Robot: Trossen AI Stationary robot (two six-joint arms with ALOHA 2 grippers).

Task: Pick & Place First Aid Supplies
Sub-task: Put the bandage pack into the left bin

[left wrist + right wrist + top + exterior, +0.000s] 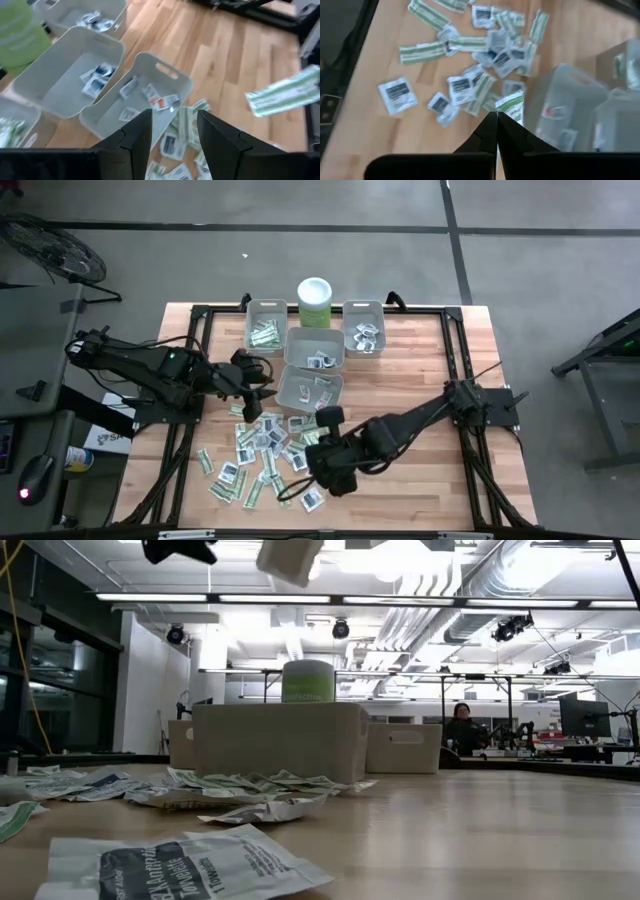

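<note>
A wooden table (420,380) carries four grey bins (314,348) grouped at its far middle, with a pale green canister (314,302) with a white lid standing just behind them. The far left bin (265,328) holds green-striped strips, the far right bin (363,328) holds small white squares, and the two middle bins hold a few white squares with dark print; the nearest bin (135,97) also has two packets with red marks.

The left arm reaches in from the table's left side, and the left gripper (252,385) hangs just left of the nearest bin with its fingers (135,137) spread apart and nothing between them.

The right arm stretches from the right side toward the near middle. The right gripper (496,125) is raised above the pile with its fingers pressed together, pinching the end of one narrow white strip with green stripes (511,107).

The rest of the packets (262,460) lie in a loose heap on the near left part of the table: narrow pale strips with green bands and small white squares with dark printed labels, many overlapping, a few crumpled. In the low view one printed square (180,865) lies closest, flat with curled edges.
</note>
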